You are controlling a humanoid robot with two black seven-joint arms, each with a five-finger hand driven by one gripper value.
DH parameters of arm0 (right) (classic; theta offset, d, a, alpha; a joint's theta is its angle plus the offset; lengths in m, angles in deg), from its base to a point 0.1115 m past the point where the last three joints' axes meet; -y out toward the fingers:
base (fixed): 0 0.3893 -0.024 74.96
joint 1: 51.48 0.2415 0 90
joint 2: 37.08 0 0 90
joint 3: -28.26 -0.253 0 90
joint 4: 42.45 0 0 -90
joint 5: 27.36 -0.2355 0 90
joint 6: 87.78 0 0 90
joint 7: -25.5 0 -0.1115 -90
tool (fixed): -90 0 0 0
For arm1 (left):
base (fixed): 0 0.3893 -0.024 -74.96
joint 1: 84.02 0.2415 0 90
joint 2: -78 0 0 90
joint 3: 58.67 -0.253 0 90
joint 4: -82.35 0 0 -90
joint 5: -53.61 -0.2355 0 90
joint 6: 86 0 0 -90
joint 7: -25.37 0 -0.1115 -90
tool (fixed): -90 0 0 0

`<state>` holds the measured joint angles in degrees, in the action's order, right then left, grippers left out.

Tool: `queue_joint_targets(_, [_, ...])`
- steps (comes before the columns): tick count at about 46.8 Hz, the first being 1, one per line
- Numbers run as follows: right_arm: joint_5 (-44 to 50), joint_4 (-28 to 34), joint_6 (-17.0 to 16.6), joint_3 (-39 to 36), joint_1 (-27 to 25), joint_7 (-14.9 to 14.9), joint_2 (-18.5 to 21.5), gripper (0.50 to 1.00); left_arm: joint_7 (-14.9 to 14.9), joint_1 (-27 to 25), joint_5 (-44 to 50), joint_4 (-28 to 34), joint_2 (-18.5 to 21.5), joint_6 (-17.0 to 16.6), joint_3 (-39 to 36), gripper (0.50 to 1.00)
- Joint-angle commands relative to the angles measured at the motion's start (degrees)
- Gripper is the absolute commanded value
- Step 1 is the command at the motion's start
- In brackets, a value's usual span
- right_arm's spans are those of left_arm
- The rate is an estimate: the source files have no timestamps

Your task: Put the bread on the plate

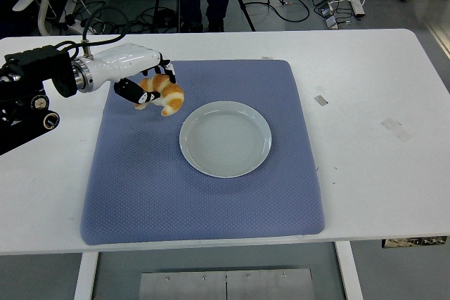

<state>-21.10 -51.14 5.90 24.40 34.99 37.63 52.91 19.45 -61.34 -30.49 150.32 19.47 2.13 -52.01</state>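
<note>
Fingers (166,72) of left hand (140,75) clasped around bread (163,95), near plate (225,138).

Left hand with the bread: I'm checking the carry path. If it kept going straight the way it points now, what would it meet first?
The left hand points right, holding the bread. Straight on lies the plate, probably the first thing it would meet, though depth is unclear.

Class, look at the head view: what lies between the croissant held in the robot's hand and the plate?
Nothing but bare blue mat. In the head view, the left hand holds the croissant just up-left of the plate, with only a short strip of mat between them.
</note>
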Motion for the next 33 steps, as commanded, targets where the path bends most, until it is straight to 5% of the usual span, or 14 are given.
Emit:
queue_joint_targets(1, [-0.01, -0.01, 0.01, 0.00, 0.01, 0.00, 0.00, 1.000, 0.30, -0.54, -0.01, 0.05, -2.11, 0.12, 0.01, 0.500])
queue_joint_targets(22, [-0.01, -0.01, 0.01, 0.00, -0.07, 0.00, 0.00, 1.000, 0.91, -1.33, -1.16, 0.05, -11.16, 0.91, -0.34, 0.500])
queue_joint_targets(33, [-0.01, -0.01, 0.01, 0.00, -0.07, 0.00, 0.00, 1.000, 1.44, -0.63, -2.21, 0.05, -12.04, 0.91, -0.51, 0.500])
